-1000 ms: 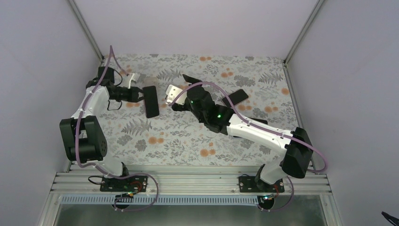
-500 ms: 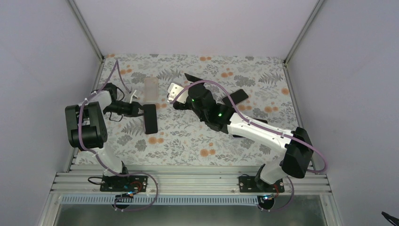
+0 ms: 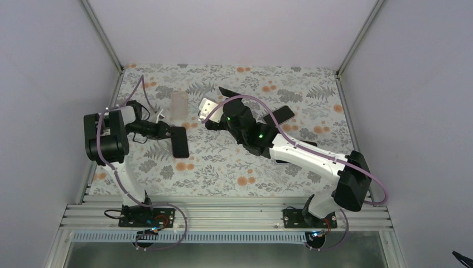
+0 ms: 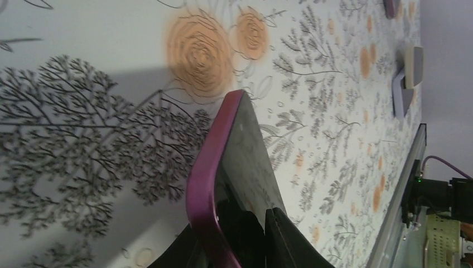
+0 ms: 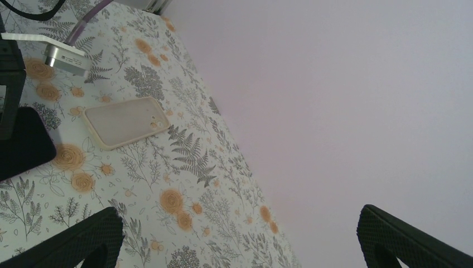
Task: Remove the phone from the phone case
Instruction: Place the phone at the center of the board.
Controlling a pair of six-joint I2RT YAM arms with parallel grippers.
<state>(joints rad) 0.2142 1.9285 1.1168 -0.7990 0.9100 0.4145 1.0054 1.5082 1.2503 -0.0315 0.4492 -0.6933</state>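
Floral table [image 3: 223, 167], clear case [image 3: 179, 104] lying flat

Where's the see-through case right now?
In the top view, the case lies flat on the table's left half, just beyond the phone.

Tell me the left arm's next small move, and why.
Probably lower the phone flat onto the table and open the left gripper. The phone is already out: the empty case lies apart from it, and the phone is only gripped at one end.
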